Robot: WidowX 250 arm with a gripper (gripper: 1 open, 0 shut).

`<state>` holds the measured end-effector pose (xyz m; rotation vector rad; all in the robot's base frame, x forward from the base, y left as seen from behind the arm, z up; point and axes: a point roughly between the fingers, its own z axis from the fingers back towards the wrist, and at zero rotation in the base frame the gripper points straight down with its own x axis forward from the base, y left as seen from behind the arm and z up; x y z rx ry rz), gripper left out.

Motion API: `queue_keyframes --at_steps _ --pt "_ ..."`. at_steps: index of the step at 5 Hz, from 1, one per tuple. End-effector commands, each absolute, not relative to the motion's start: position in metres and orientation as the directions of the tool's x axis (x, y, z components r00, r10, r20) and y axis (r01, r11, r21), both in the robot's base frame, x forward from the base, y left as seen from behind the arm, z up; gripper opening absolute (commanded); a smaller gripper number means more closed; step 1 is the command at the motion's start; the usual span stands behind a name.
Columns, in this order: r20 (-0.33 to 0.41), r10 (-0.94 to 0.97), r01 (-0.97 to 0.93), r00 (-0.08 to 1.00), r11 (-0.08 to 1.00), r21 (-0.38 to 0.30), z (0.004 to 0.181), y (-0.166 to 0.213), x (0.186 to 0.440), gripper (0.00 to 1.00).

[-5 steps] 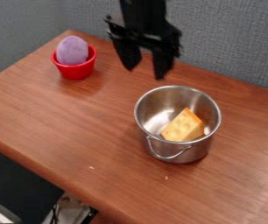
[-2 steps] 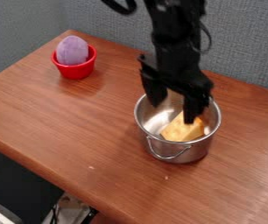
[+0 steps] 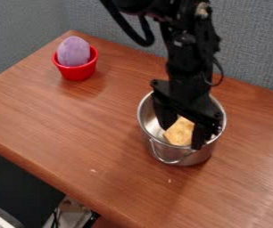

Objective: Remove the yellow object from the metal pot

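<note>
Reaching down from above, the black gripper (image 3: pixel 183 127) now has its fingers inside the pot (image 3: pixel 163 151). A second ago it hung in the air behind the pot, nearer the wall, with nothing under it but table; a moment later it stood at the pot's rim. It has since sunk lower and its two fingers (image 3: pixel 167 116) now straddle the wedge (image 3: pixel 181 134), one on each side. The fingers stand spread apart and do not visibly press the wedge, so nothing is held.

The wedge, yellow-orange and thick, lies inside the pot against the right part of its floor, in the same place as before, partly hidden by the fingers. The pot has not shifted on the table (image 3: pixel 68 125).

Counted: one arm with one gripper, one steel pot, one yellow wedge, one red bowl (image 3: pixel 76 66), and one purple egg (image 3: pixel 72 50) sitting in that bowl. Bowl and egg stay at the table's far left corner, well apart from the pot.
</note>
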<state>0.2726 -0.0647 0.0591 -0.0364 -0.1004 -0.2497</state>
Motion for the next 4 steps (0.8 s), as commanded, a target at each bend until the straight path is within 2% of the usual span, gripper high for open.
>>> queue_keyframes --at_steps 1,3,4 --pt "0.105 -0.250 0.252 0.963 0.968 -0.008 0.052 -0.063 0.275 1.00" --pt "0.082 -0.241 0.242 0.967 0.970 -0.001 0.029 -0.059 0.276 1.00" --pt "0.089 -0.244 0.245 0.966 0.970 0.002 0.027 -0.059 0.280 0.00"
